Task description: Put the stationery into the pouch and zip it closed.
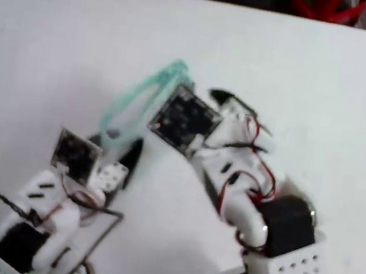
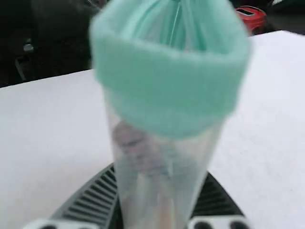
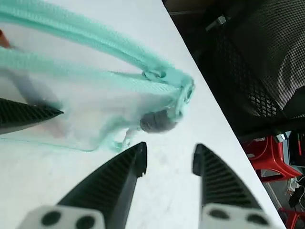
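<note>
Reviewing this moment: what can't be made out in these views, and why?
- High view: the right arm covers the end of the pouch where the zipper pull lies.
- Left wrist view: the stationery inside is a blur through the clear wall, so the items cannot be told apart.
- Right wrist view: the zipper runs off the frame edge, so how far it is open is unknown.

The pouch (image 1: 134,104) lies near the middle of the table (image 1: 333,78), with stationery (image 2: 143,155) inside it. Its near end is clamped between the jaws of the left gripper (image 1: 132,153), which comes in from the near left. Its far end, with the zipper pull (image 3: 157,122), lies just ahead of the right gripper (image 3: 169,160), whose jaws stand apart around nothing.
</note>
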